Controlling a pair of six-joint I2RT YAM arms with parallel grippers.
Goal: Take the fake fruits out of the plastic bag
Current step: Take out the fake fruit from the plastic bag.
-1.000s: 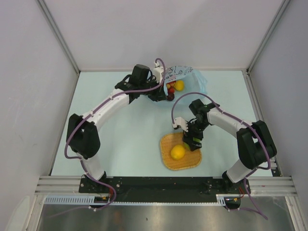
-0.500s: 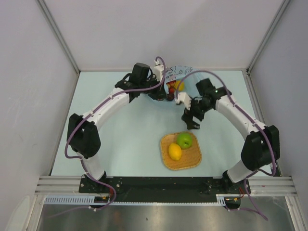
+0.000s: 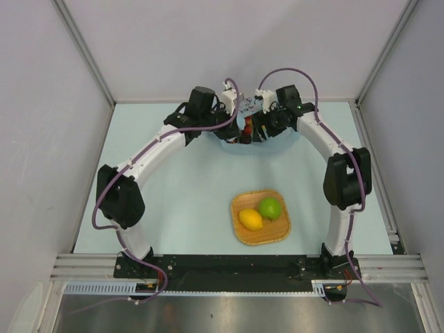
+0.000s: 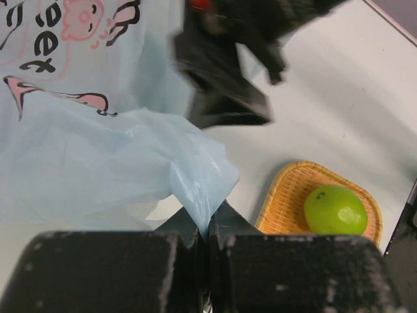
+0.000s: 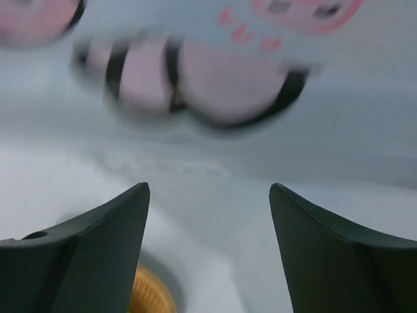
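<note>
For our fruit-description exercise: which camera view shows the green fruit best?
Left wrist: the green fruit appears large, sharp and whole on the woven tray. The top view shows it small, beside the yellow fruit. The right wrist view misses it.

Tray [image 3: 275, 233] sitting by table's [image 3: 180, 187] near edge, right of centre, carrying lemon [image 3: 250, 219] left, round fruit [image 3: 270, 207] right; bag [image 4: 85, 156] lying mid far edge

Plastic bag [image 4: 85, 163] is showing translucent pale blue, carrying pink cartoon shapes outlined in black, with black lettering. Round fruit [image 3: 270, 207] is reading glossy green; lemon [image 3: 250, 219] yellow. Tray [image 3: 275, 234] is showing an orange weave. Table [image 3: 180, 201] is reading pale mint.
</note>
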